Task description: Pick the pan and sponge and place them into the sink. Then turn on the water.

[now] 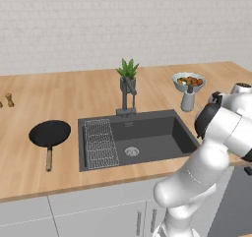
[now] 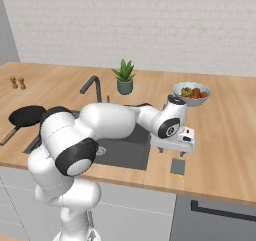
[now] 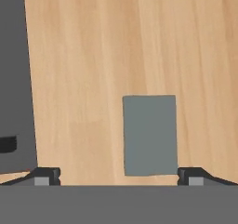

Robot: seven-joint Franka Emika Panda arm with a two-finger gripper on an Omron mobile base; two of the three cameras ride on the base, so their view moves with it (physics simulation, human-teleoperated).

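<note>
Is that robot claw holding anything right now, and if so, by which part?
Nothing is held. The two-finger gripper hangs open above the small rectangular sponge with a grey top face, which lies flat on the wooden counter right of the sink.

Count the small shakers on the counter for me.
2: shakers stand side by side at the counter's far left, beyond the pan. In the left base view one is cut off by the frame edge.
</note>
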